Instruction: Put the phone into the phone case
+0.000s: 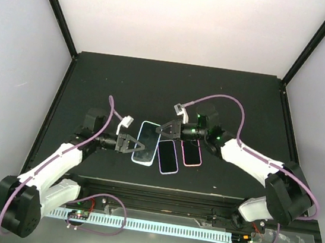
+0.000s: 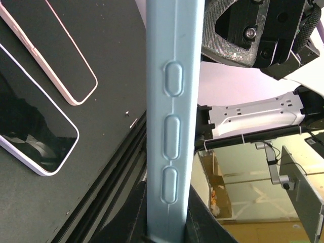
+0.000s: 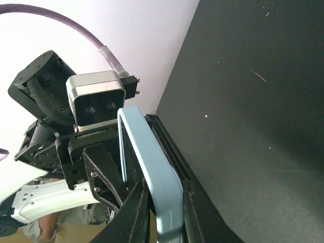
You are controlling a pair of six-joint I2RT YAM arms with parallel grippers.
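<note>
Phone case (image 1: 146,142): pale blue, held between the two arms above the middle of the table (image 1: 125,86).

Overhead, holds: the left gripper (image 1: 134,146) has the case's left edge. The right gripper (image 1: 164,130) has its upper right corner. The case clears the table.

Overhead, phones: the middle phone (image 1: 168,157) lies flat just beside the case. The pink-rimmed phone (image 1: 192,152) lies next to it on the right. Neither is held.

Left wrist, grip: the left gripper (image 2: 167,230) is pinched on the case's button wall (image 2: 172,126), which stands up from between its fingers. The middle phone (image 2: 30,131) and pink-rimmed phone (image 2: 50,48) are off to one side.

Right wrist, grip: the right gripper (image 3: 164,217) is pressed onto the case's rim (image 3: 152,167), with a finger (image 3: 134,212) on each side. The left wrist camera (image 3: 96,101) sits close behind it.

Risk, no free gripper: I judge that one must let go to fetch a phone. The case could then swing on the single pinch and drop onto the middle phone.

Risk, soft rim: if the arms pull unevenly, the case could twist or slip out.

Risk, blocked opening: fingers clamped over the walls could stop a phone from seating.

Risk, wrong phone: there are two phones, and I can't tell which one fits.
</note>
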